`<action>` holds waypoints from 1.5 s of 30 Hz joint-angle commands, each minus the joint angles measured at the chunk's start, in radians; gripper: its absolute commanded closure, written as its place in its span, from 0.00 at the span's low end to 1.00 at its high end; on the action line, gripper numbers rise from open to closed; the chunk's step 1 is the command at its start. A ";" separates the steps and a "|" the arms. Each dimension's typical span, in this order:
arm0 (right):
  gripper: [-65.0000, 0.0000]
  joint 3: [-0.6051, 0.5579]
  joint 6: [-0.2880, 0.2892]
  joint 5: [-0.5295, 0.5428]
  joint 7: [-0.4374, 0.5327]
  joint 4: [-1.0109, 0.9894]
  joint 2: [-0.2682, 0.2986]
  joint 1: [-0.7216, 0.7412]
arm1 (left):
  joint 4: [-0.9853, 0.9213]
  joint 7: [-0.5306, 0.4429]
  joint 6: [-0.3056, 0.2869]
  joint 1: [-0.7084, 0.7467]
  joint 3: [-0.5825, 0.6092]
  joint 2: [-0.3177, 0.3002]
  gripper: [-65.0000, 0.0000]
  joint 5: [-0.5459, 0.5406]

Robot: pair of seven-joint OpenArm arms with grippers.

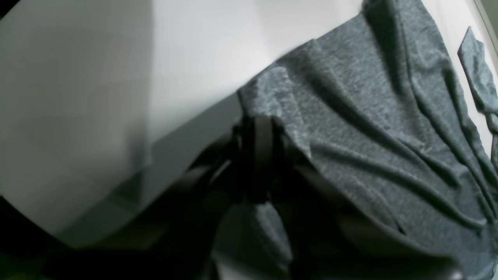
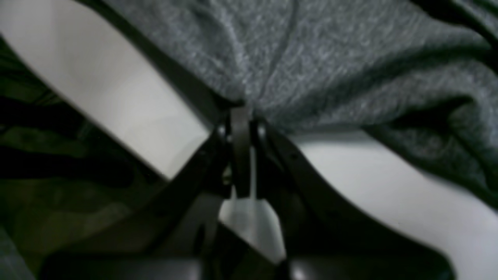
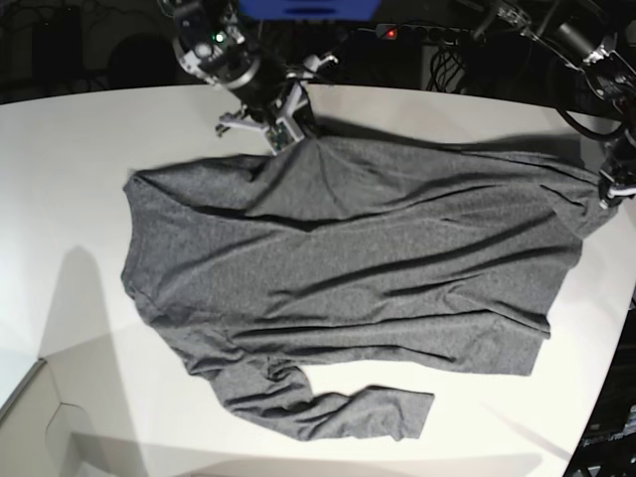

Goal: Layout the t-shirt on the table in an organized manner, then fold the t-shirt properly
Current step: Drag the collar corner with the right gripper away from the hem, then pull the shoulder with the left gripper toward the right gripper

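Observation:
The dark heather-grey t-shirt [image 3: 348,258] lies spread across the white table [image 3: 79,149], wrinkled, with one long sleeve [image 3: 338,409] folded along its near edge. My right gripper [image 3: 281,136] is at the shirt's far edge and is shut on the fabric; the right wrist view shows its jaws [image 2: 241,116] pinching the shirt [image 2: 311,58] edge above the table [image 2: 116,89]. My left gripper [image 3: 608,189] is at the shirt's right end and is shut on a corner; the left wrist view shows it [image 1: 258,134] clamped on the cloth [image 1: 369,116].
Dark equipment and cables [image 3: 447,40] stand behind the table's far edge. The table's curved edge [image 3: 606,378] runs close to the shirt's right end. A pale seam or panel corner [image 3: 35,383] shows at the near left. A loose sleeve piece [image 1: 476,74] lies beside the body.

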 commanded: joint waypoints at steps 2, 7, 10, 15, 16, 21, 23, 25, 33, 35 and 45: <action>1.00 -0.002 -0.001 0.014 0.029 0.062 -0.004 -0.020 | 0.037 -0.015 -0.009 -0.014 -0.002 -0.030 1.00 -0.017; 1.00 -0.002 -0.001 0.014 0.029 0.147 0.018 -0.061 | 0.116 -0.001 -0.009 -0.014 -0.002 -0.039 1.00 -0.017; 1.00 -0.002 -0.001 0.014 0.029 0.157 0.025 -0.075 | 0.126 0.036 -0.009 -0.021 -0.002 -0.041 1.00 -0.017; 1.00 -0.002 -0.001 0.014 0.030 0.159 0.059 -0.107 | 0.126 0.045 -0.009 -0.029 -0.002 -0.041 1.00 -0.017; 1.00 -0.004 -0.001 0.014 0.030 0.160 0.064 -0.115 | 0.126 0.045 -0.009 -0.028 -0.002 -0.041 1.00 -0.017; 1.00 -0.009 -0.001 0.015 0.030 0.160 0.071 -0.124 | 0.123 0.040 -0.009 -0.028 -0.002 -0.041 1.00 -0.017; 1.00 -0.010 -0.001 0.015 0.030 0.160 0.071 -0.132 | 0.124 0.042 -0.009 -0.029 -0.002 -0.041 1.00 -0.017; 1.00 -0.019 -0.001 0.015 0.030 0.167 0.071 -0.137 | 0.124 0.043 -0.009 -0.029 -0.002 -0.041 1.00 -0.017; 1.00 -0.030 -0.001 0.015 0.030 0.226 0.073 -0.118 | 0.124 0.039 -0.009 -0.034 -0.002 -0.041 1.00 -0.017; 1.00 -0.030 -0.001 0.015 0.029 0.226 0.073 -0.100 | 0.126 0.036 -0.009 -0.040 -0.002 -0.042 1.00 -0.017; 1.00 -0.030 -0.001 0.015 0.021 0.223 0.073 -0.015 | 0.115 0.036 -0.006 -0.143 0.006 -0.059 1.00 -0.005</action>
